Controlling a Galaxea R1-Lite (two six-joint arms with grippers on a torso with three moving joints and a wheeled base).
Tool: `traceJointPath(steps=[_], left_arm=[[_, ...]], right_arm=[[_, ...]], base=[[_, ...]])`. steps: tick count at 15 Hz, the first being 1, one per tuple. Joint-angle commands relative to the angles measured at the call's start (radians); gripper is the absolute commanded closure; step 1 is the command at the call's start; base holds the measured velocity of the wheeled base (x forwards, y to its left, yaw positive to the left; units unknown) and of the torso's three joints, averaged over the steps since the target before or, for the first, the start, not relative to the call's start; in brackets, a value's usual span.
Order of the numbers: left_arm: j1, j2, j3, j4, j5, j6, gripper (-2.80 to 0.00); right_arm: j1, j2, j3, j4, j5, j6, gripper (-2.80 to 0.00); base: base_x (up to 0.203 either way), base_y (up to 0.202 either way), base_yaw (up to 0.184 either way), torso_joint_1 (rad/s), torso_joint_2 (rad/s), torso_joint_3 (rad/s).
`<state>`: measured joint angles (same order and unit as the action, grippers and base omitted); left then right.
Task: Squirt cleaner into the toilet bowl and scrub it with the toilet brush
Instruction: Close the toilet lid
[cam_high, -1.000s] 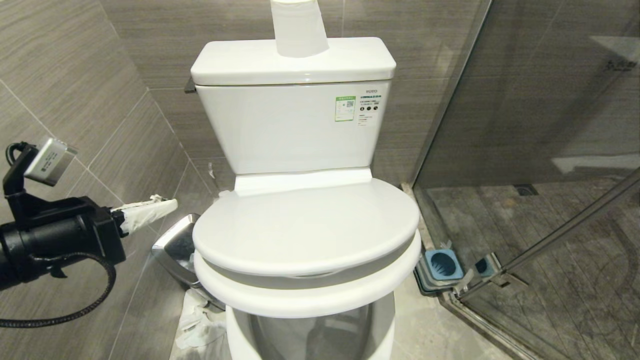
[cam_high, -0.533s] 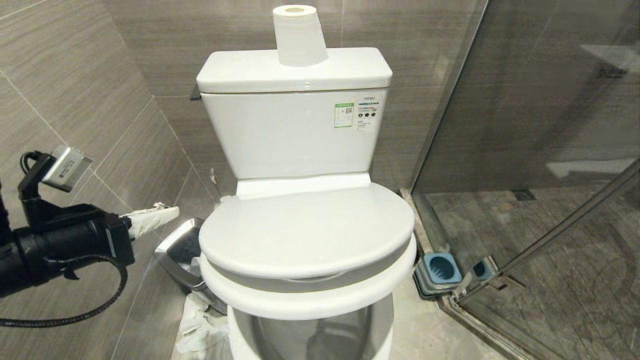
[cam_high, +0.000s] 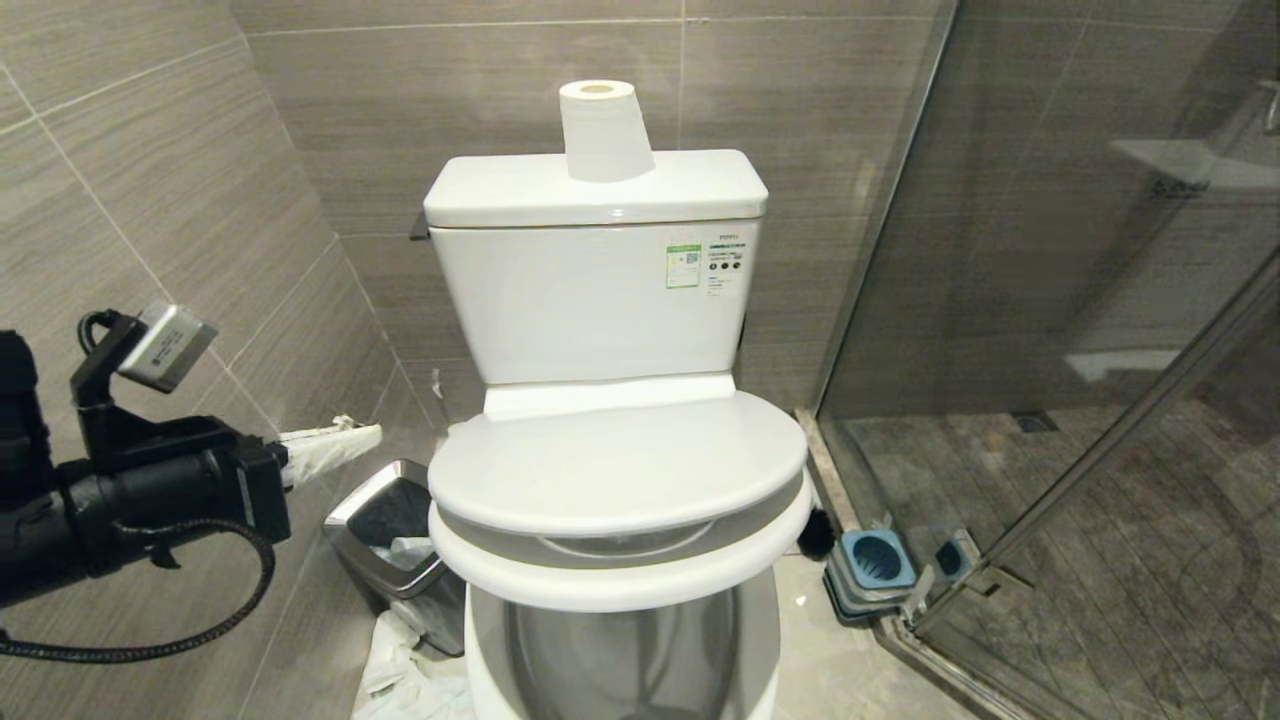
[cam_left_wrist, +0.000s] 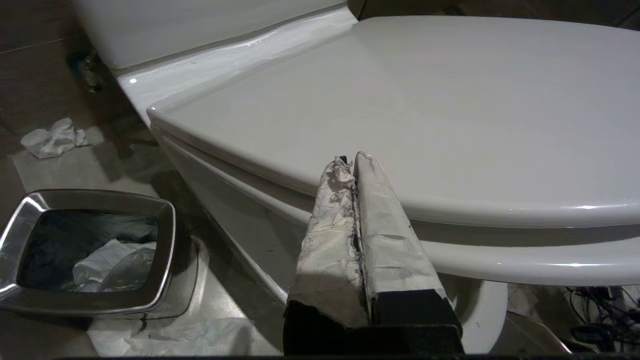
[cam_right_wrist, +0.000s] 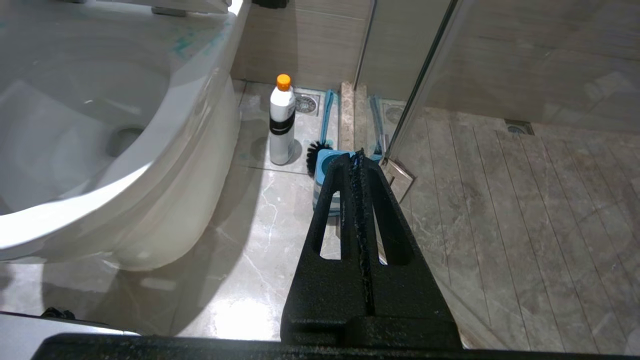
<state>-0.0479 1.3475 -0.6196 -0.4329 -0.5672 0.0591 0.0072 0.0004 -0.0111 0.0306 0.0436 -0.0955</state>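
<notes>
My left gripper (cam_high: 335, 447) hangs beside the steel-rimmed waste bin (cam_high: 372, 500), its taped fingers pressed together on nothing; to lower the part-raised lid well, I judge I should slip the tips under its front lip. The glossy white ceramic toilet bowl (cam_high: 620, 560) sits centre, lid and seat partly raised. Right of it on the floor stand the small white orange-capped cleaner bottle (cam_right_wrist: 282, 122) and slate-blue toilet brush (cam_right_wrist: 322, 130); my right gripper (cam_right_wrist: 357, 157) points there, fingers closed and empty.

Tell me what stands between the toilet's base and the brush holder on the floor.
The cleaner bottle stands between the toilet and the brush holder, with the brush beside it; right wrist view.
</notes>
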Motion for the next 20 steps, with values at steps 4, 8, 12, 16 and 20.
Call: traceJointPath(steps=[4,8,12,16,20], left_arm=[[-0.042,0.086,-0.073,0.085,-0.002,0.005,0.00],[-0.087,0.236,-0.361,0.166,0.015,0.007,0.00],[-0.197,0.381,-0.489,0.317,0.083,0.027,0.00],[-0.239,0.456,-0.485,0.390,0.120,0.033,0.00],[-0.240,0.537,-0.462,0.413,0.153,0.027,0.00]], right_arm=[[0.000,0.001,-0.001,0.000,0.001,0.000,0.00],[0.000,0.001,0.000,0.000,0.001,-0.001,0.00],[0.000,0.001,-0.001,0.000,0.001,-0.001,0.00],[0.000,0.001,-0.001,0.000,0.001,-0.001,0.00],[0.000,0.001,-0.001,0.000,0.001,-0.001,0.00]], base=[[0.000,0.000,0.000,0.001,0.00,0.009],[0.000,0.000,0.000,0.000,0.00,0.000],[0.000,0.000,0.000,0.000,0.00,0.000],[0.000,0.000,0.000,0.000,0.00,0.000],[0.000,0.000,0.000,0.000,0.00,0.000]])
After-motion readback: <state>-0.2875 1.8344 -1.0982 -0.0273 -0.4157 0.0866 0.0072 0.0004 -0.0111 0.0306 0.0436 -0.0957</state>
